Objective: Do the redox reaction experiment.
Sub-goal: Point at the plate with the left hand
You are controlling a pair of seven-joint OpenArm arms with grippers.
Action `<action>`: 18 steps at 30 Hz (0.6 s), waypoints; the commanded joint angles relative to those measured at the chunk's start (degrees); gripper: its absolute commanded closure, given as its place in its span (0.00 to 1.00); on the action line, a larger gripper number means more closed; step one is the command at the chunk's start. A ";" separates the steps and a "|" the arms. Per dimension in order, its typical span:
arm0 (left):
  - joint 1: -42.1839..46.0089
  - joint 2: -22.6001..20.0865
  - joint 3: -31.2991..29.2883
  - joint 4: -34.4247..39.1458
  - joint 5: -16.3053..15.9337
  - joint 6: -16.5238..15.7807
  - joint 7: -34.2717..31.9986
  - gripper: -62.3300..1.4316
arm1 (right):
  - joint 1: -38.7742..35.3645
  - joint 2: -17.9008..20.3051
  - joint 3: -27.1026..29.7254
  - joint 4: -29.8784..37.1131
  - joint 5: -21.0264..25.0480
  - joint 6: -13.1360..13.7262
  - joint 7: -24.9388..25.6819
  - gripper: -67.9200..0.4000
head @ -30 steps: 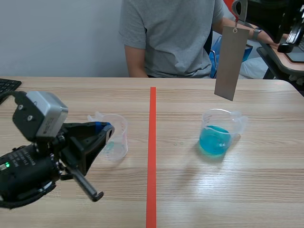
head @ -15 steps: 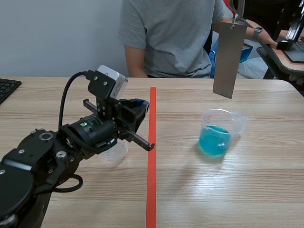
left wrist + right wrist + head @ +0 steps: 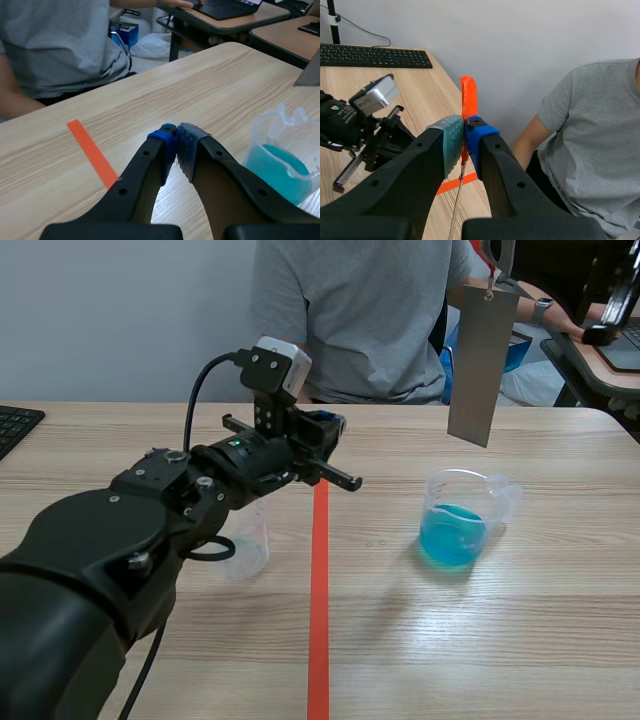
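While the left claw (image 3: 177, 143) sits pressed together, the right claw (image 3: 465, 136) pinches an orange tag (image 3: 468, 97) between its pads.

Looks like an office room doubling as a robot test lab.
Wood-top table (image 3: 520, 640) with an orange tape line (image 3: 319, 620) down it, a keyboard (image 3: 375, 56) at the edge, a laptop (image 3: 225, 7) on the next desk (image 3: 272, 12) (regular workstation stuff), a plain grey wall (image 3: 120, 320), plus a plastic beaker (image 3: 460, 515) of blue liquid and a person (image 3: 360, 320) seated across.
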 commanded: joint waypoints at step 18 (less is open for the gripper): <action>-11.23 1.51 9.62 -9.42 0.11 -7.19 -6.80 0.92 | 1.27 1.07 0.31 2.67 0.85 0.33 1.36 0.98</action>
